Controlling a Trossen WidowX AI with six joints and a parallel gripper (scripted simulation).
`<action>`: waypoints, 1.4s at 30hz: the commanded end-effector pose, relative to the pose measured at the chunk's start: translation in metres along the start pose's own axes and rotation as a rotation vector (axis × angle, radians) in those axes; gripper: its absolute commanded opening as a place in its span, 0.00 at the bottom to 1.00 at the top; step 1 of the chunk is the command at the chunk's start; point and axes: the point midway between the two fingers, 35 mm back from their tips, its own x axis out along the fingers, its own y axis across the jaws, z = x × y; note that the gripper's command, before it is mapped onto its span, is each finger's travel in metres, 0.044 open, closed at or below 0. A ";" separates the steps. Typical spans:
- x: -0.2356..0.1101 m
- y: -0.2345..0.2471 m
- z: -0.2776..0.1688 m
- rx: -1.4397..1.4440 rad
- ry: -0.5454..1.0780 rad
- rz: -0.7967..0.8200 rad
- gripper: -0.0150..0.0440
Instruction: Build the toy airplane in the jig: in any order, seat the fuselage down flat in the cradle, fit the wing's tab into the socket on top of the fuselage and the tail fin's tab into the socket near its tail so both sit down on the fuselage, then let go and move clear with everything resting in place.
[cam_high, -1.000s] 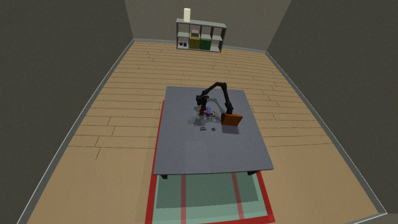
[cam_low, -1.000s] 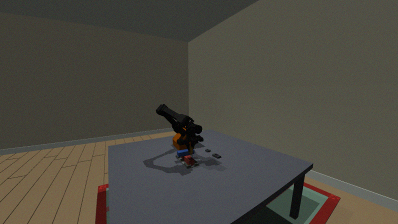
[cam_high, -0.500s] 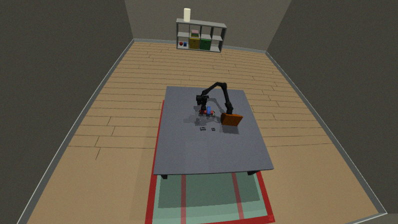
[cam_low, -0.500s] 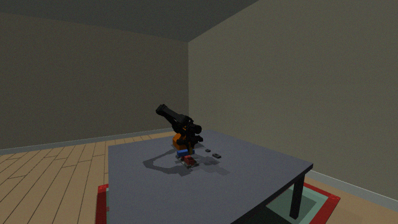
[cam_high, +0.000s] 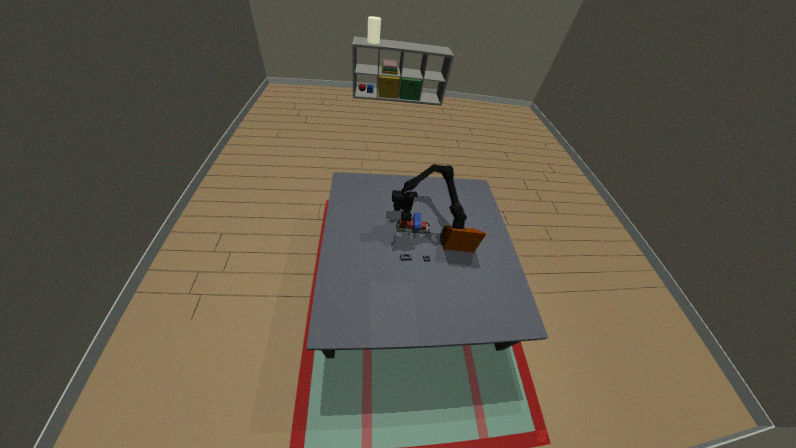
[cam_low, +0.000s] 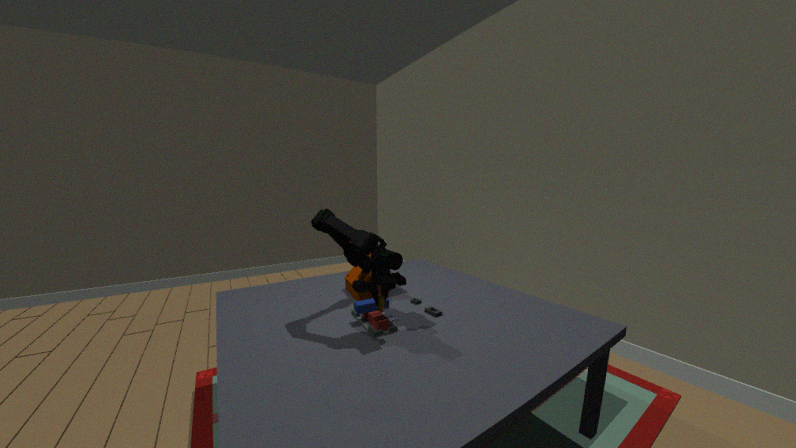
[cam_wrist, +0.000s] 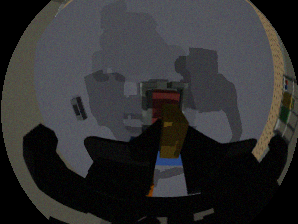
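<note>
The pincer (cam_wrist: 172, 137) grips the brown tail fin (cam_wrist: 174, 129) above the red fuselage (cam_wrist: 165, 102); its dark fingers hide the fin's tab.

arm (cam_high: 452, 192): arches up from its orange base (cam_high: 463, 239), wrist bent down
gripper (cam_low: 381, 303): points down, fingers clamped on the tail fin (cam_wrist: 173, 135), beside the base

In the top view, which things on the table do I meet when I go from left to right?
gripper holding the tail fin → blue wing on the red fuselage → orange arm base.
</note>
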 end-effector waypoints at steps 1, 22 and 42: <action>0.007 0.000 -0.001 -0.006 0.005 -0.004 0.36; 0.034 -0.001 -0.002 -0.006 0.005 -0.006 0.36; 0.032 -0.001 -0.002 -0.001 0.004 -0.002 0.69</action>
